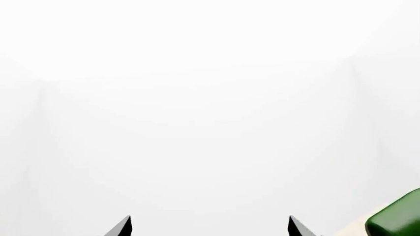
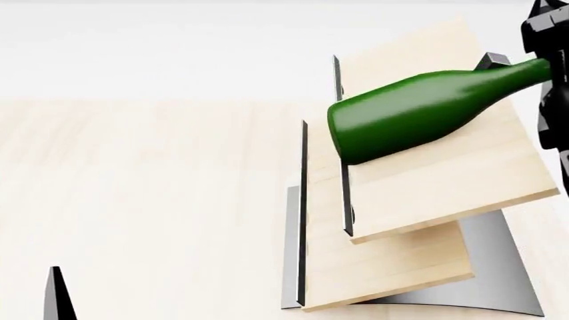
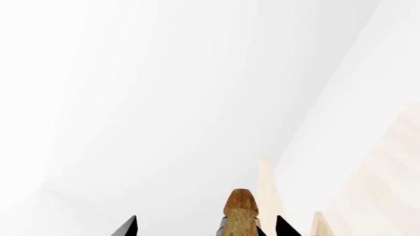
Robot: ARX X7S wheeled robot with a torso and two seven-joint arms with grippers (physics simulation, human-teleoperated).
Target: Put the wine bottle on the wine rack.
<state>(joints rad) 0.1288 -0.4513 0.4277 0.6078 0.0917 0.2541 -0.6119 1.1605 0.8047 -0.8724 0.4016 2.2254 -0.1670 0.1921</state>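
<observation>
Two slanted pale boards form the wine rack (image 2: 418, 200) on the wooden surface (image 2: 142, 200). The dark green wine bottle (image 2: 418, 113) lies tilted over the upper board, its base against that board's dark edge strip (image 2: 342, 153), neck rising toward the right gripper (image 2: 550, 67) at the frame edge. Released here, it stays resting on the rack. In the right wrist view the right arm's jaws flank the bottle's cork top (image 3: 241, 209), standing open around the neck. The left gripper (image 1: 210, 226) hangs nearby, jaws spread, empty.
</observation>
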